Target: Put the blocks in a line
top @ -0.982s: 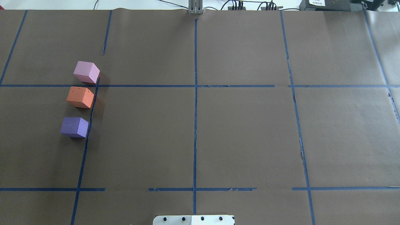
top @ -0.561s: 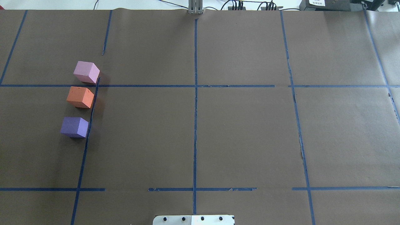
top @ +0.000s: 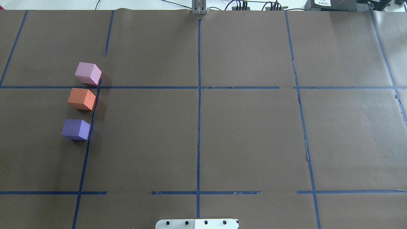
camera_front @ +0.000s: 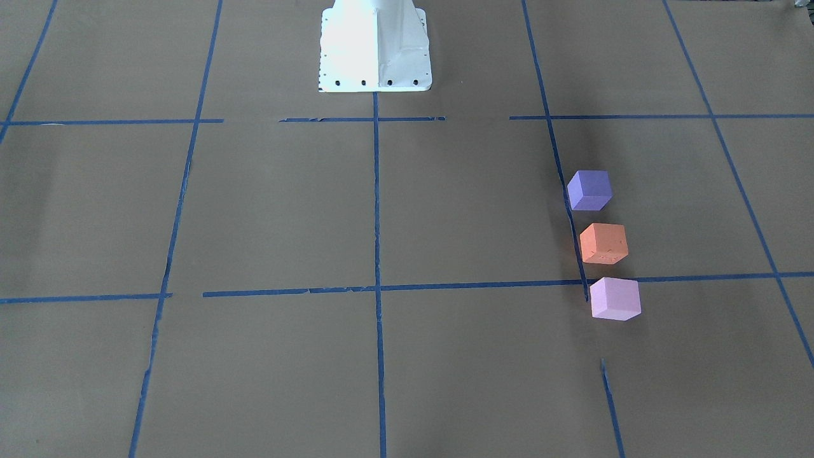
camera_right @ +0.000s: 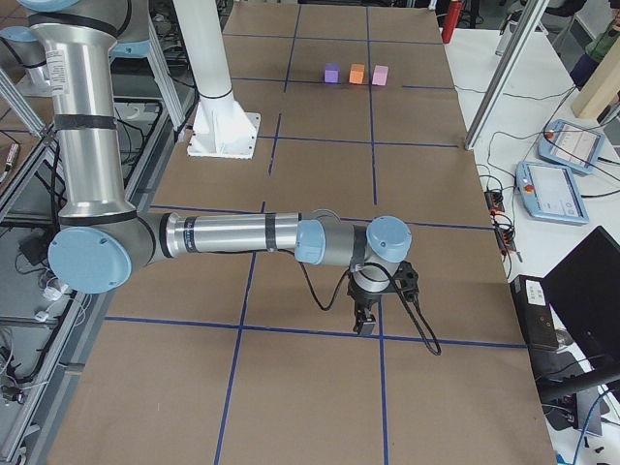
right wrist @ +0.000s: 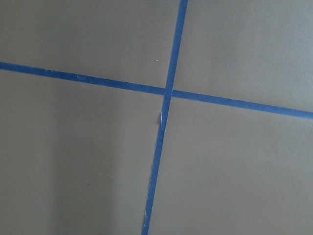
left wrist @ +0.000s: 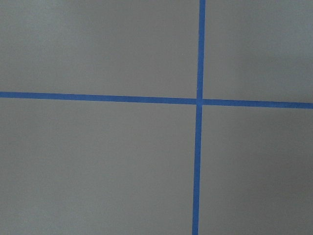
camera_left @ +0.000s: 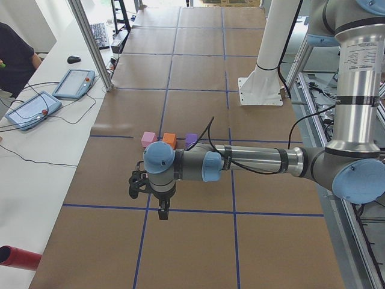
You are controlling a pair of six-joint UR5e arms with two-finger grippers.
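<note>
So from where I stood the job looked basically done: the pink block (top: 88, 73), orange block (top: 81, 99) and purple block (top: 75, 129) sat in one row on the worktop (top: 248, 136), hugging a blue tape line (top: 92, 121), purple nearest my base and pink farthest out. None of them touched, and the orange-to-purple gap looked a bit wider than the orange-to-pink one.

My left hand (camera_left: 163, 212) hung pointing down over a tape crossing, with the row well off to its right. My right hand (camera_right: 366, 325) was at the far end, the row way off to its left. Honestly couldn't tell if either hand was open or closed, and neither was near anything to hold.

If I bothered with another move, I figured it would be the left hand coming over to nudge purple toward orange and even things out. Plenty of bare paper on the right of the row for that, and no worktop edge close to the blocks
</note>
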